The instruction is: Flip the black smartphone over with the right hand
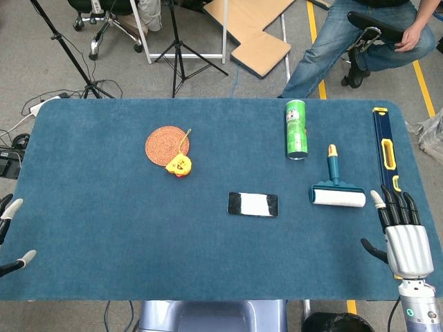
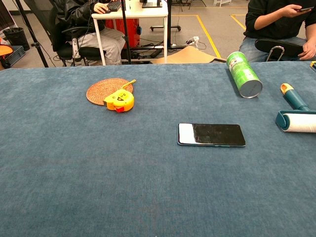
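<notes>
The black smartphone [image 1: 252, 204] [image 2: 211, 134] lies flat near the middle of the blue table, glossy face up, long side running left to right. My right hand [image 1: 403, 235] hovers at the table's front right corner, fingers spread and extended, holding nothing, well to the right of the phone. Only the fingertips of my left hand [image 1: 10, 235] show at the far left edge, apart and empty. Neither hand appears in the chest view.
A lint roller [image 1: 337, 190] [image 2: 296, 114] lies between the phone and my right hand. A green can [image 1: 296, 129] [image 2: 244, 74] lies behind it. A yellow tape measure [image 1: 178, 164] [image 2: 119, 100] sits by a woven coaster [image 1: 165, 143]. A spirit level [image 1: 385, 146] runs along the right edge.
</notes>
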Action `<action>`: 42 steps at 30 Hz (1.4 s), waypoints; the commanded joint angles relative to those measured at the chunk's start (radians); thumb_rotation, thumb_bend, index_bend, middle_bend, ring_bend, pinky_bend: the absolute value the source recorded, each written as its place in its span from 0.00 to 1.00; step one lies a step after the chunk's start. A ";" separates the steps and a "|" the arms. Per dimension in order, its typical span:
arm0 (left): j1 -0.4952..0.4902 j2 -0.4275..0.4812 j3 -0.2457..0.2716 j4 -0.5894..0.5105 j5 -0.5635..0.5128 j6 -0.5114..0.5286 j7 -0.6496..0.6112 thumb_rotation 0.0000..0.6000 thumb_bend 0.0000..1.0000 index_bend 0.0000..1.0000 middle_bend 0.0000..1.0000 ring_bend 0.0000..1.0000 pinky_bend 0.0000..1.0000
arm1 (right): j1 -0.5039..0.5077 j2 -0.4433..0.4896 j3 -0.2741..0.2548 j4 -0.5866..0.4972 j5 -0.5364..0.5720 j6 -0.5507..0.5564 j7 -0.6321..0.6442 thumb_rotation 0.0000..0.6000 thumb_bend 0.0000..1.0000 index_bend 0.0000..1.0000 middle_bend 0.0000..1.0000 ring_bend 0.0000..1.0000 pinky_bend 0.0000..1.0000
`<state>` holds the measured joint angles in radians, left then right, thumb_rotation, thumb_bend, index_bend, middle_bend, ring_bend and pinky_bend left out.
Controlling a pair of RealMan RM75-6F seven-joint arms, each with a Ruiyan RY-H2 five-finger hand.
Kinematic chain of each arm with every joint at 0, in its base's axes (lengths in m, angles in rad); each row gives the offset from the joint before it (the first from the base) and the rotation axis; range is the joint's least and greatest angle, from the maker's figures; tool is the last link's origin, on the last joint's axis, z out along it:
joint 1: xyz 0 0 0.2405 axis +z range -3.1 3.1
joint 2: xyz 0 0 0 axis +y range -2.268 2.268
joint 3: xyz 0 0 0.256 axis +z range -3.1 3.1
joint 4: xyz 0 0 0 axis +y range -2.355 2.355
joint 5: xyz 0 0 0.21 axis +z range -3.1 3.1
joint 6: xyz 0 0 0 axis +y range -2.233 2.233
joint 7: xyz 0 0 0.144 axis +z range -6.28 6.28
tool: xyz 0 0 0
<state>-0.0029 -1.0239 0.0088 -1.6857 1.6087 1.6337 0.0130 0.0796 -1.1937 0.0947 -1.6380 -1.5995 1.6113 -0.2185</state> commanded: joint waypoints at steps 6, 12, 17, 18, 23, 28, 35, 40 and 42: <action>-0.004 0.006 0.002 -0.010 -0.011 -0.026 0.009 1.00 0.00 0.00 0.00 0.00 0.00 | 0.003 0.003 -0.006 0.003 -0.001 -0.015 0.022 1.00 0.00 0.00 0.00 0.00 0.00; -0.015 -0.003 -0.006 -0.011 -0.026 -0.049 0.025 1.00 0.00 0.00 0.00 0.00 0.00 | 0.047 -0.028 -0.017 0.026 -0.010 -0.094 0.044 1.00 0.00 0.00 0.00 0.00 0.00; -0.035 -0.014 -0.023 -0.006 -0.081 -0.102 0.050 1.00 0.00 0.00 0.00 0.00 0.00 | 0.208 -0.087 0.013 0.065 -0.041 -0.293 0.073 1.00 0.01 0.00 0.00 0.00 0.00; -0.038 -0.016 -0.026 -0.007 -0.088 -0.107 0.055 1.00 0.00 0.00 0.00 0.00 0.00 | 0.239 -0.096 0.022 0.067 -0.036 -0.332 0.078 1.00 0.02 0.00 0.00 0.00 0.00; -0.046 -0.024 -0.039 -0.012 -0.111 -0.118 0.075 1.00 0.00 0.00 0.00 0.00 0.00 | 0.377 -0.148 0.062 0.083 0.010 -0.519 0.070 1.00 0.09 0.01 0.00 0.00 0.00; -0.048 -0.025 -0.053 -0.008 -0.144 -0.125 0.076 1.00 0.00 0.00 0.00 0.00 0.00 | 0.485 -0.243 0.091 0.140 0.067 -0.651 0.065 1.00 0.14 0.06 0.05 0.00 0.01; -0.058 -0.029 -0.066 0.005 -0.181 -0.152 0.075 1.00 0.00 0.00 0.00 0.00 0.00 | 0.589 -0.370 0.089 0.277 0.092 -0.749 0.013 1.00 0.26 0.08 0.07 0.00 0.04; -0.063 -0.029 -0.068 0.007 -0.200 -0.169 0.078 1.00 0.00 0.00 0.00 0.00 0.00 | 0.623 -0.419 0.072 0.349 0.111 -0.783 -0.016 1.00 0.28 0.09 0.07 0.00 0.04; -0.064 -0.029 -0.068 0.008 -0.202 -0.170 0.080 1.00 0.00 0.00 0.00 0.00 0.00 | 0.629 -0.434 0.065 0.374 0.119 -0.789 -0.024 1.00 0.28 0.09 0.07 0.00 0.04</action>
<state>-0.0664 -1.0530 -0.0596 -1.6781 1.4069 1.4640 0.0934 0.7001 -1.6146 0.1669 -1.2798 -1.4892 0.8310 -0.2325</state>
